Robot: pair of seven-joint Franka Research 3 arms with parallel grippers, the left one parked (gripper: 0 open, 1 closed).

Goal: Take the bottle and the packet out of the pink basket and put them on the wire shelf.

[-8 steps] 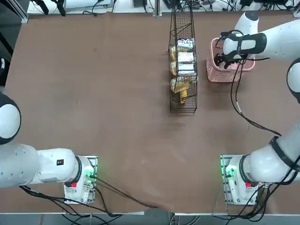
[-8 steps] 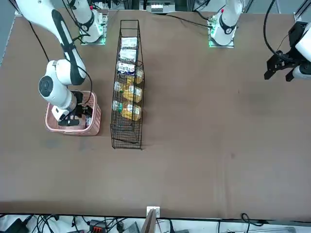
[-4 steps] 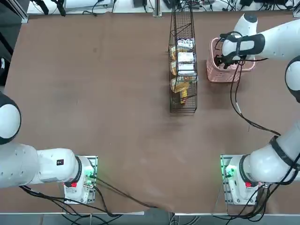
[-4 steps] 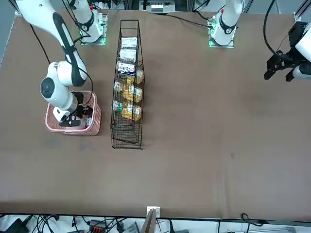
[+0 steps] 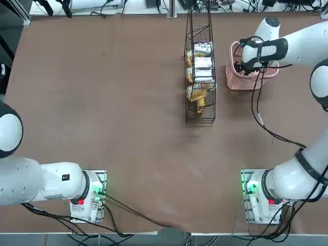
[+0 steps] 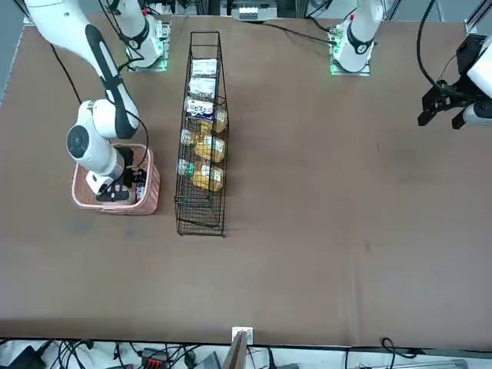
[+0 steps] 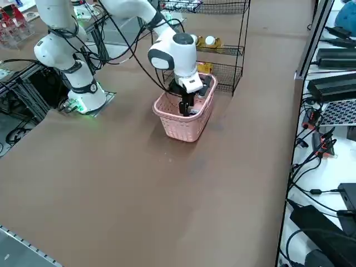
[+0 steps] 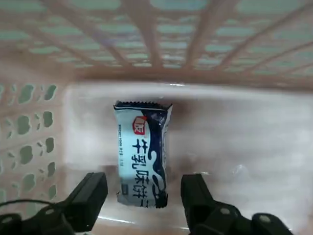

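**Q:** What occupies the work surface, largest item first?

**A:** The brown table point(image 5: 128, 102) fills almost the whole top view. The wire shelf point(image 5: 200, 66) runs down from the upper edge of that view, slightly right of centre. It is a long, narrow black rack. White packets lie in its upper-middle part and yellow packets lie just below them. The pink basket point(image 5: 241, 77) stands to the right of the shelf in the upper right of the top view, near the rack but apart from it. In the front view the same basket point(image 6: 115, 204) sits at the left, with the shelf point(image 6: 201, 131) to its right.

**Q:** Where is the right gripper, and what is its condition?

**A:** The right gripper point(image 8: 144, 193) points down into the pink basket point(image 8: 29, 147). In the right side view the white wrist stands above the basket rim point(image 7: 183, 130) and the dark fingers reach inside it. The fingers are spread wide. They grip nothing.

**Q:** Where is the packet?

**A:** The packet point(image 8: 143, 152) lies flat on the basket floor. It is whitish with dark blue print and a small red mark. In the wrist view its near end sits between the two spread fingertips. A gap shows on each side, so neither finger touches it.

**Q:** Where is the bottle?

**A:** The bottle cannot be identified in any of the views.
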